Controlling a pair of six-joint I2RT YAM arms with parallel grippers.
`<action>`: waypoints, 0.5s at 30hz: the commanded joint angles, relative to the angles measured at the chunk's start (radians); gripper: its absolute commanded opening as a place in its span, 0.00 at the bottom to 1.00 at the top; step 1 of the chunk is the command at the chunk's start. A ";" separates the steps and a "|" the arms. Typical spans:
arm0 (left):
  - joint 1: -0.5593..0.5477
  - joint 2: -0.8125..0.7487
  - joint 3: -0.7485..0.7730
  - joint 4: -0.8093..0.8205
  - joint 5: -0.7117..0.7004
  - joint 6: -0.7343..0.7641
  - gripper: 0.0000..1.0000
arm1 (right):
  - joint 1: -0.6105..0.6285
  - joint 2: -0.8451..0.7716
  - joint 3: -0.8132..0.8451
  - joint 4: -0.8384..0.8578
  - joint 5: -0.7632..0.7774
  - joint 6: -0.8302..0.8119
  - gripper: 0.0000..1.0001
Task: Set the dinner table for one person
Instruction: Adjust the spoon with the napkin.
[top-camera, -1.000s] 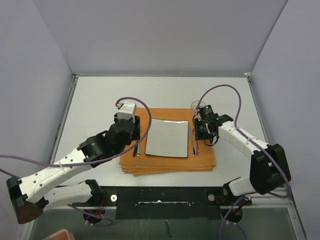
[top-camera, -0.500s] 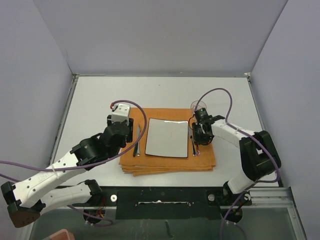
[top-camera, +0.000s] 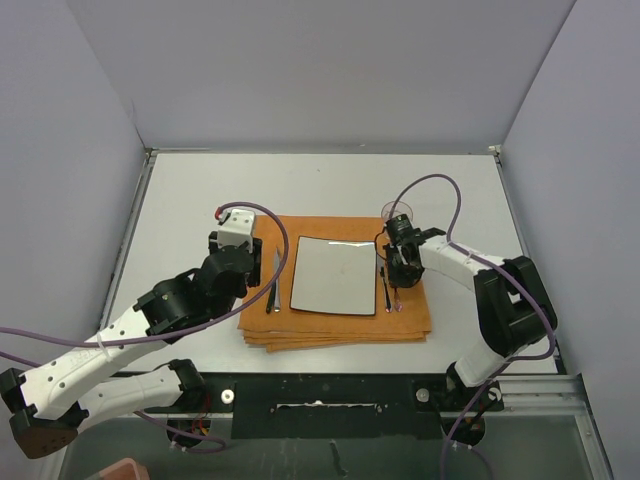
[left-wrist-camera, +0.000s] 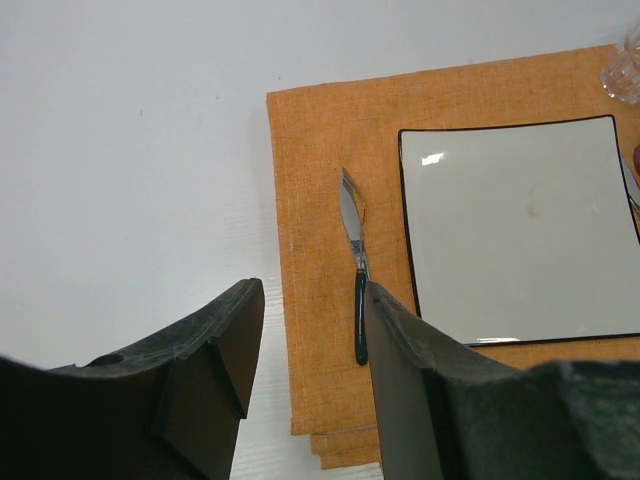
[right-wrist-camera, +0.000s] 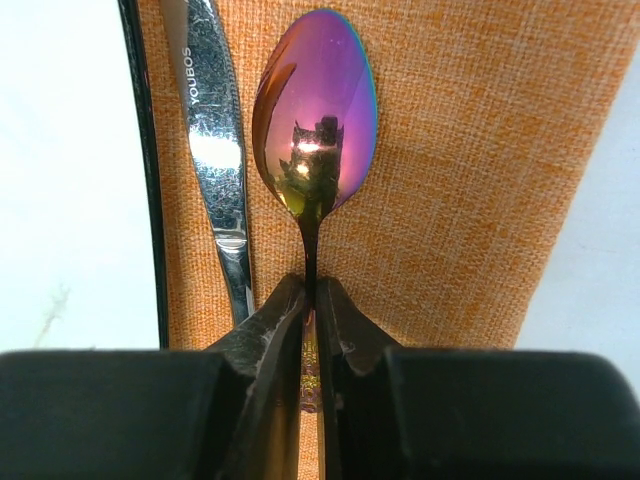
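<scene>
On the white dinner table (top-camera: 190, 200) lies a folded orange cloth (top-camera: 340, 322) with a square white plate (top-camera: 335, 275) on it. A dark-handled utensil (left-wrist-camera: 356, 262) lies left of the plate. My left gripper (left-wrist-camera: 311, 290) hovers open over the cloth's left edge, nothing between its fingers (left-wrist-camera: 215, 360). Right of the plate lie a steel knife (right-wrist-camera: 215, 130) and an iridescent spoon (right-wrist-camera: 316, 110). My right gripper (right-wrist-camera: 311, 292) is shut on the spoon's thin handle, low over the cloth (right-wrist-camera: 450, 150). In the top view that gripper (top-camera: 398, 268) sits at the plate's right edge.
A clear glass (top-camera: 395, 212) stands at the cloth's far right corner, just behind the right gripper. The plate's black rim (right-wrist-camera: 148, 170) runs close beside the knife. Grey walls enclose the table on three sides.
The right gripper has come down over the spoon and its fingers have shut on the handle. The left arm has drawn back leftward off the cloth, still open.
</scene>
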 joint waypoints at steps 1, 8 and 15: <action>0.000 -0.024 0.051 0.019 -0.021 0.016 0.43 | 0.005 -0.016 0.030 -0.003 0.078 0.017 0.02; 0.000 -0.019 0.044 0.035 -0.009 0.021 0.43 | -0.034 -0.068 0.025 -0.032 0.109 0.006 0.02; 0.000 -0.008 0.049 0.051 0.000 0.036 0.43 | -0.077 -0.079 0.013 -0.037 0.101 -0.011 0.03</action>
